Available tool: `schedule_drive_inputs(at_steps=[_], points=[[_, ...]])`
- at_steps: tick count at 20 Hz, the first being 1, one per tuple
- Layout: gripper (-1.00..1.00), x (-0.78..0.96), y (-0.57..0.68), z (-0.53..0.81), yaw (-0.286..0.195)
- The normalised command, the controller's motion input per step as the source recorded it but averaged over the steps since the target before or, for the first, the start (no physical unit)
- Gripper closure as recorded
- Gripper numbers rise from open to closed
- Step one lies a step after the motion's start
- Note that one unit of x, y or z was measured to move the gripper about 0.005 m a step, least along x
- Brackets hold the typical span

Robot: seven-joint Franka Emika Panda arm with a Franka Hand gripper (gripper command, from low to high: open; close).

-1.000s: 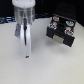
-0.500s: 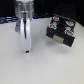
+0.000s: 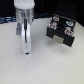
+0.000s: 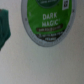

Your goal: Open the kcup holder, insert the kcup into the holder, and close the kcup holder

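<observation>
The kcup (image 4: 49,20) fills the wrist view from very close, its round green lid reading "DARK MAGIC", lying on the white table. In the exterior view the white arm reaches straight down to the table at the exterior view's left, and my gripper (image 3: 26,49) stands with its fingertips at or near the surface. The kcup does not show there, and I cannot tell whether the fingers are closed on it. The kcup holder (image 3: 61,31), a black boxy unit with colourful pods showing on its top, sits apart at the exterior view's right.
A blurred dark green shape (image 4: 5,27) shows at the edge of the wrist view. The white table (image 3: 50,65) runs across the exterior view, with a dark background behind it.
The arm has come lower. The fingers look narrower together now than one second ago.
</observation>
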Motion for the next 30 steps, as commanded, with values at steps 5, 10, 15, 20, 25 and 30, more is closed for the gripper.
schedule_drive_inputs(at_steps=[5,10,15,20,25,30], points=[[-1.0,0.0,-0.13,-0.31,-0.195],[1.0,0.01,-0.03,-0.04,-0.118],[1.0,0.01,0.0,0.0,-0.008],[1.0,0.01,0.0,0.01,-0.004],[1.0,0.01,0.05,0.15,-0.005],[1.0,0.02,0.28,0.69,0.002]])
